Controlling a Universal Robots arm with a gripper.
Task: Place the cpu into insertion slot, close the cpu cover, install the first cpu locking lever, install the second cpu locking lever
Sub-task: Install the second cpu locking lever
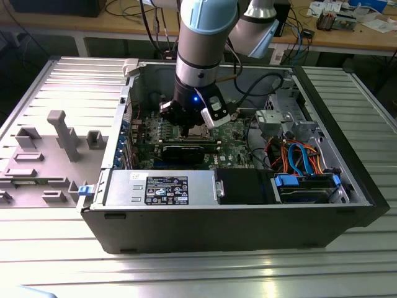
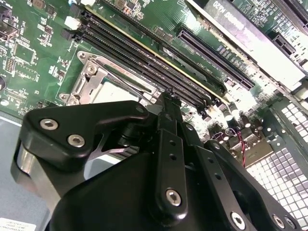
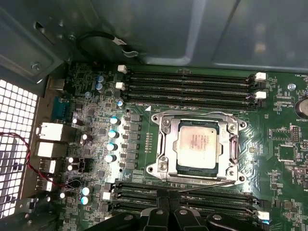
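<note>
CPU seated, cover down — levers looked nearly done.
The cpu (image 3: 198,144) sat in the insertion slot (image 3: 166,149) under the closed cpu cover (image 3: 197,118); the tool (image 3: 167,195) hovered just beside the socket's edge — fingers together, holding nothing.

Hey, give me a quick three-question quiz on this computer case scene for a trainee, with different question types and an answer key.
1. True or false: the silver-grey square cpu sits in the metal-rimmed insertion slot.
2. The black gripper is nearest: A long black memory slots, B blue drive caddy, C labelled grey power supply.
3. Fill in: the thin metal-frame cpu cover lies ___ over the chip.
Key: 1 true; 2 A; 3 closed.
</note>
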